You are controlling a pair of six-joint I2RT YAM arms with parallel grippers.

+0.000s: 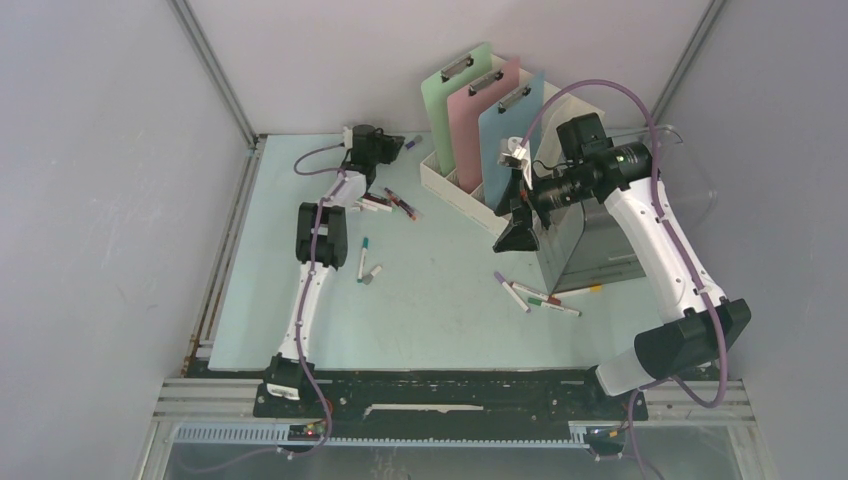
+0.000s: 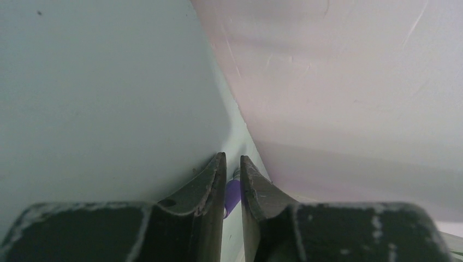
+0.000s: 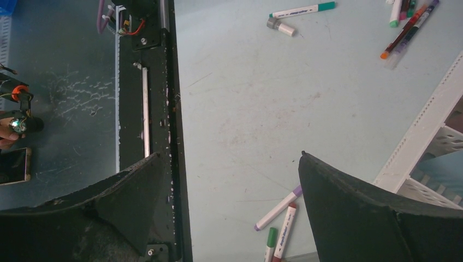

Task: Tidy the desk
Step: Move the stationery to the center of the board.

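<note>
- At the centre of the overhead view lies the table (image 1: 450, 320), a pale mint-blue top. Grey walls bound it on three sides, and the black rail (image 1: 450, 395) carrying both arm bases runs along its near edge.
- Toward the table's far left corner we find the left arm (image 1: 318, 240) stretched out. The left jaws are clenched on nothing, just short of a purple marker (image 2: 233, 196), which shows as a purple strip seen through the narrow gap between the two dark fingers, close to the seam of table and wall.
- Over the table's right half the right arm (image 1: 660, 235) bends inward. The right jaws are released, spread wide with nothing between them, above bare table.
- Just beside the right jaws we note three markers lying together: a white marker with a purple cap (image 3: 278, 208), a red-capped marker (image 3: 286, 229) and a green-capped marker (image 3: 270, 243).
- Near the left forearm lie a cluster of markers (image 1: 390, 204), a teal-tipped marker (image 1: 363, 245) and a short grey piece (image 1: 371, 272).
- At the back centre a white rack (image 1: 455, 190) holds three clipboards upright: green clipboard (image 1: 452, 95), pink clipboard (image 1: 480, 120), blue clipboard (image 1: 510, 135).
- A grey box (image 1: 585, 250) stands just beside the rack.
</note>
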